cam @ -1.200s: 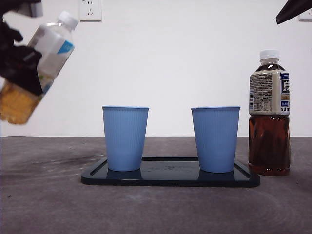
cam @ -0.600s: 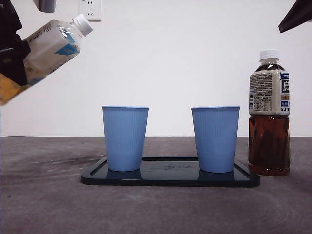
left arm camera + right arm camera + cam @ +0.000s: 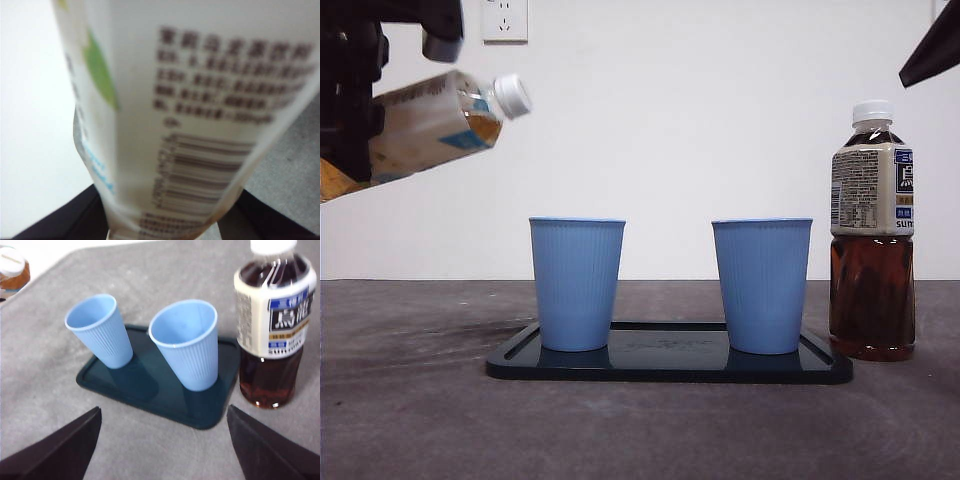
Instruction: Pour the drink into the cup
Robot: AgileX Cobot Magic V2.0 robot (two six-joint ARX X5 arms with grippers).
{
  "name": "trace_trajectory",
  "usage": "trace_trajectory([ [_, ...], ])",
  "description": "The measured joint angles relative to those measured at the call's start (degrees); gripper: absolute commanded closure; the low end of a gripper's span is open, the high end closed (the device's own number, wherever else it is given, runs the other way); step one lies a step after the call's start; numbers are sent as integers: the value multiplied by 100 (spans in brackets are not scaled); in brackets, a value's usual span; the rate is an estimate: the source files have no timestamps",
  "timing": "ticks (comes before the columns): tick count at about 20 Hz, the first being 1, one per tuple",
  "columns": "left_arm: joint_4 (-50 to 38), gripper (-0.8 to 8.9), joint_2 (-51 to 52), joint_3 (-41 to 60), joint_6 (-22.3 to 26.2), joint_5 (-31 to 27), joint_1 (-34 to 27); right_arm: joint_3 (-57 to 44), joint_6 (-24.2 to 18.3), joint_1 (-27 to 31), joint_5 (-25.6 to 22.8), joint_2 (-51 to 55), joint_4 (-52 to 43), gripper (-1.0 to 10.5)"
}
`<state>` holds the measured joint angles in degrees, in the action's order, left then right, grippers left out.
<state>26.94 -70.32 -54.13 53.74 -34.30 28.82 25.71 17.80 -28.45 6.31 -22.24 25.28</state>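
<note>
My left gripper (image 3: 350,110) is shut on a yellow-drink bottle (image 3: 430,125) with a white cap, high at the left of the front view. The bottle is tilted, its cap pointing up and to the right. In the left wrist view the bottle's label (image 3: 200,115) fills the frame between my jaws. Two blue cups stand on a dark tray (image 3: 670,365); the right cup (image 3: 762,285) is beside the left one. My right gripper (image 3: 160,450) is open and empty, above the table, looking down on both cups (image 3: 186,342).
A capped brown tea bottle (image 3: 873,230) stands upright on the grey table just right of the tray; it also shows in the right wrist view (image 3: 272,325). A wall socket (image 3: 505,18) is on the white wall behind.
The left gripper has swung the yellow-drink bottle right and tipped it further toward level. The cap has moved closer to the left cup. Cups, tray and tea bottle have not moved.
</note>
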Motion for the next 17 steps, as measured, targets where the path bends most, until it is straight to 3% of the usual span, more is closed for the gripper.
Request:
trace_trajectory([
  [6, -245, 600, -385, 0, 398, -442, 192, 0, -2, 0, 0, 0, 22, 549],
  [17, -525, 600, -734, 0, 791, -542, 367, 0, -2, 0, 0, 0, 101, 549],
])
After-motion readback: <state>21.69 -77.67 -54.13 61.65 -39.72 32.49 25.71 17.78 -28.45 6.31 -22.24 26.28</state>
